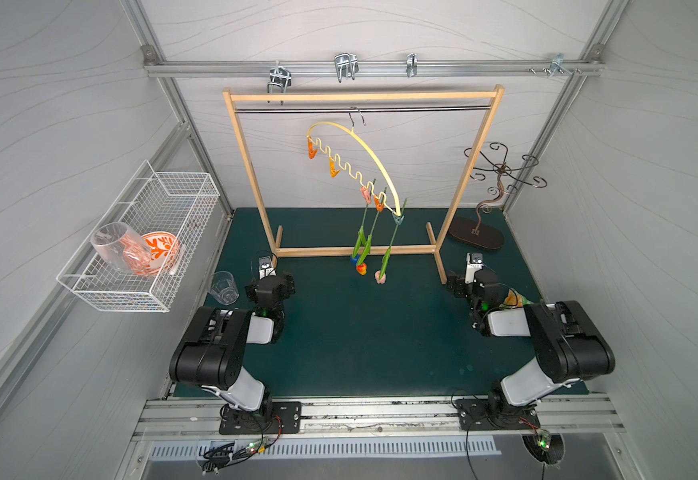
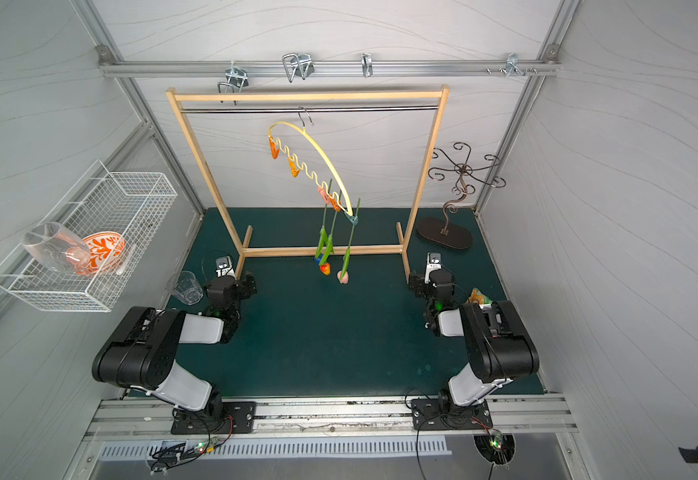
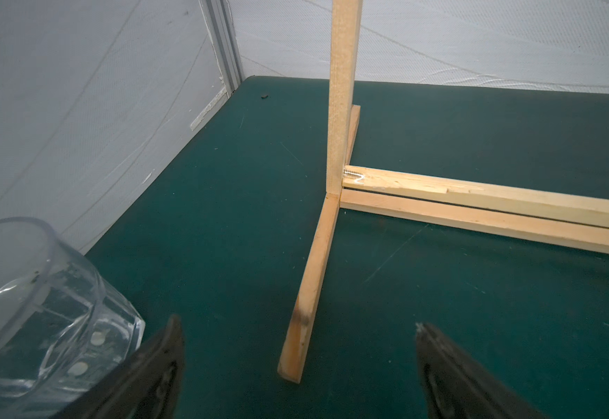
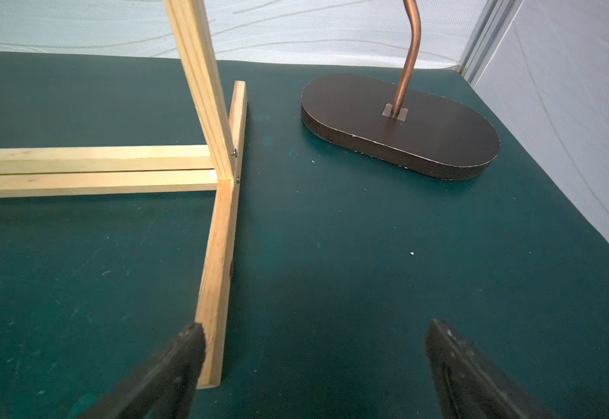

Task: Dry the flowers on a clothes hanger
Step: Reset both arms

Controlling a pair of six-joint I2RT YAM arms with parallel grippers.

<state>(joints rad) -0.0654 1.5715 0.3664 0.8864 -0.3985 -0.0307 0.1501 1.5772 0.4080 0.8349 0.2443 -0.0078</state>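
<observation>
— Where are the flowers now?
— The clothes hanger (image 1: 351, 130) hangs tilted on the wooden rack (image 1: 359, 98). The flowers (image 1: 366, 245) are clipped at its low end, heads down, near the counter (image 1: 359, 332).
— How will they handle?
— I think the hanger is light and swings easily on its hook. The stems are thin and will bend. It is better to take one at the stem, near its clip, not at the head.
— What is in the way?
— The rack's posts and lower bar are close around them. The hook stand (image 1: 475, 237) is near the right hand (image 4: 315, 324). The glass tumbler (image 1: 223, 286) is just beside the left hand (image 3: 298, 323). Both hands are released and hold nothing.
</observation>
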